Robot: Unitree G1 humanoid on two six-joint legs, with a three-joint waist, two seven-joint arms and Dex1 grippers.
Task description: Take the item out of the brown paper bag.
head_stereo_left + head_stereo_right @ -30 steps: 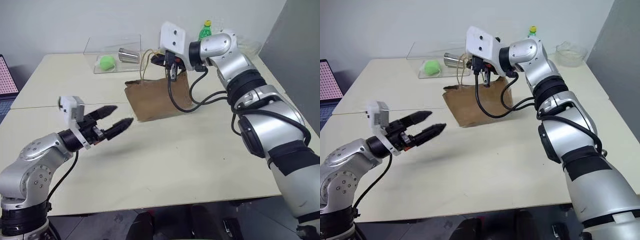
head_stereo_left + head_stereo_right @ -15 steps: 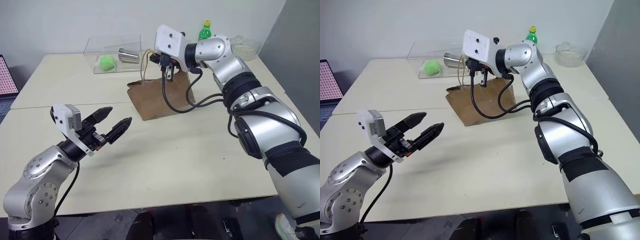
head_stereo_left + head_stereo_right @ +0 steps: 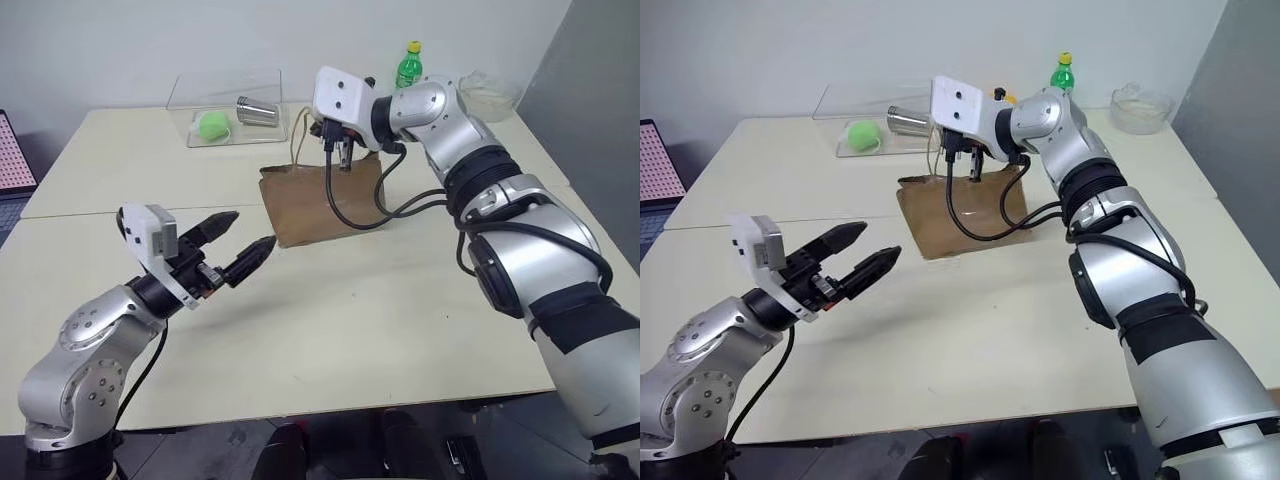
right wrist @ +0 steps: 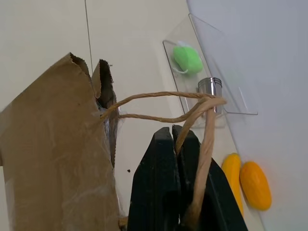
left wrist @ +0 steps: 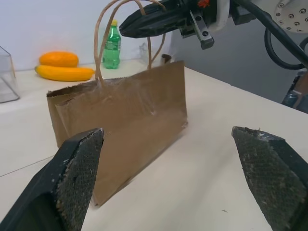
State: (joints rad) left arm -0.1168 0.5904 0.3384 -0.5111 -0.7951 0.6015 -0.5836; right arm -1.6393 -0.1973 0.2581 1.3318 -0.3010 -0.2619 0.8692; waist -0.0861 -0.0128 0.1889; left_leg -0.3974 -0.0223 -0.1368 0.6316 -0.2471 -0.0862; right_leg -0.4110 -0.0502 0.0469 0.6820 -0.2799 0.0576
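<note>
The brown paper bag (image 3: 320, 205) stands upright on the table, its creased side toward me. Its thin looped handles (image 4: 159, 96) rise to my right gripper (image 3: 337, 152), which hangs just above the bag's top edge and is shut on them. The left wrist view shows those black fingers (image 5: 154, 19) with the loops hanging from them. My left gripper (image 3: 248, 232) is open, well above the table in front of the bag and to its left, pointing at it with nothing between its fingers (image 5: 79, 178). The item is hidden.
A clear box (image 3: 225, 95) at the back holds a green ball (image 3: 212, 124) and a metal cup (image 3: 257, 110). A green soda bottle (image 3: 408, 65) and glass bowl (image 3: 1140, 103) stand at the back right. Orange and yellow fruits (image 5: 60, 66) lie behind the bag.
My left gripper has edged a little toward the bag, still open. My right gripper has tilted slightly with the handles still in it; the bag stays put.
</note>
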